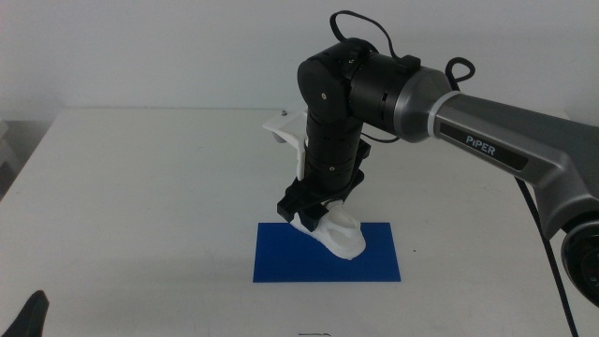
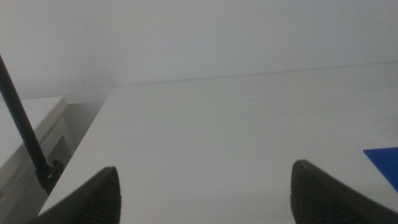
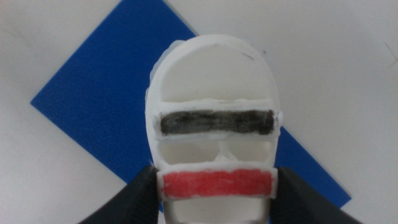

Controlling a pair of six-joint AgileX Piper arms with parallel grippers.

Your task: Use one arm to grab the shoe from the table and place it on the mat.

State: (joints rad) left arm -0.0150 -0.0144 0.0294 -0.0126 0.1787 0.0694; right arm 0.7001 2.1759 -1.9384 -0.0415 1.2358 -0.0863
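Observation:
The white sandal, the shoe (image 1: 339,234), hangs toe-down over the dark blue mat (image 1: 281,257), its toe at or just above the mat's middle. My right gripper (image 1: 307,208) is shut on the shoe's middle; the arm (image 1: 487,140) reaches in from the right. In the right wrist view the shoe (image 3: 214,74) shows a black strap and a red strap, the jaws pressing on both sides by the red strap, with the mat (image 3: 106,93) beneath. My left gripper (image 2: 205,193) waits open near the table's front left corner, nothing between its fingers.
The white table (image 1: 140,206) stretches wide around the mat. A white bracket (image 1: 285,131) sticks out from the right arm's wrist. The left gripper's tip (image 1: 28,316) shows at the bottom left edge. A corner of the mat (image 2: 385,163) appears in the left wrist view.

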